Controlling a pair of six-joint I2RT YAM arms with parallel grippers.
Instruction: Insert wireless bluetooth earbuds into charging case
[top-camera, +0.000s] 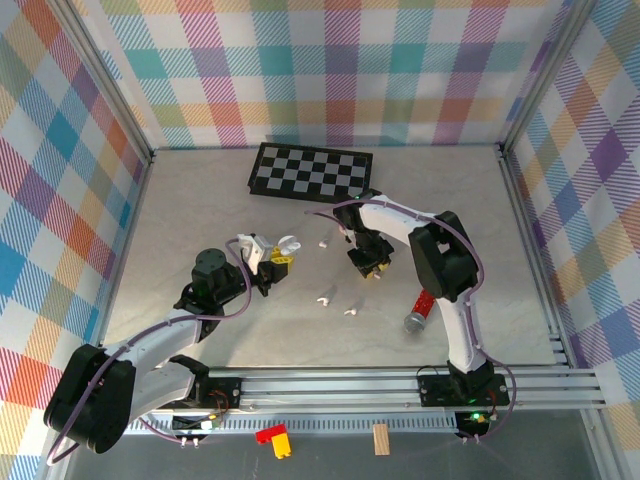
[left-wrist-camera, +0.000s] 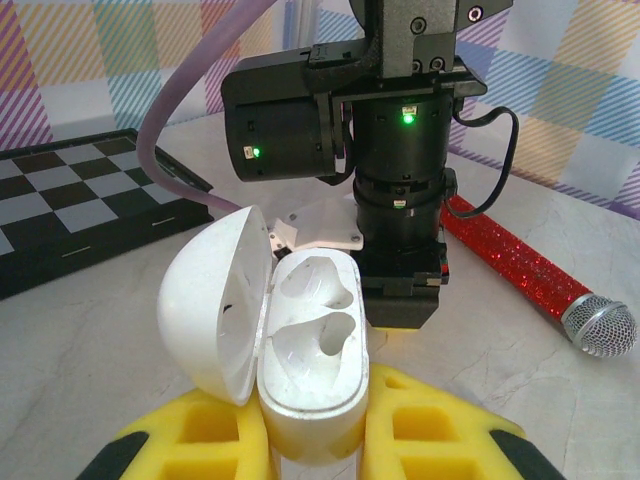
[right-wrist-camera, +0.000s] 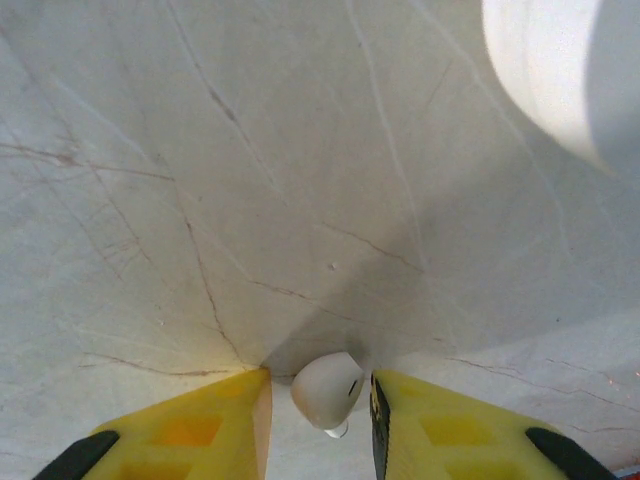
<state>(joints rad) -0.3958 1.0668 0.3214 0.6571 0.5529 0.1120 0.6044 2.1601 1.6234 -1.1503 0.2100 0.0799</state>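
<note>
The white charging case (left-wrist-camera: 310, 340) is clamped between the yellow fingers of my left gripper (left-wrist-camera: 315, 425). Its lid is swung open to the left and both sockets are empty. From above, the case (top-camera: 288, 243) is held just off my left gripper (top-camera: 278, 256), left of centre. My right gripper (top-camera: 366, 268) points straight down at the table. In the right wrist view a white earbud (right-wrist-camera: 322, 388) lies on the table between the fingers of my right gripper (right-wrist-camera: 318, 402). The earbud rests close to the right finger, with a wider gap to the left one. Three more earbuds lie loose: one (top-camera: 323, 243), another (top-camera: 323, 299) and a third (top-camera: 350, 312).
A red glitter microphone (top-camera: 418, 308) lies right of my right gripper and shows again as a microphone (left-wrist-camera: 540, 285). A folded chessboard (top-camera: 312, 172) lies at the back. A blurred white shape (right-wrist-camera: 550, 70) sits at the upper right of the right wrist view.
</note>
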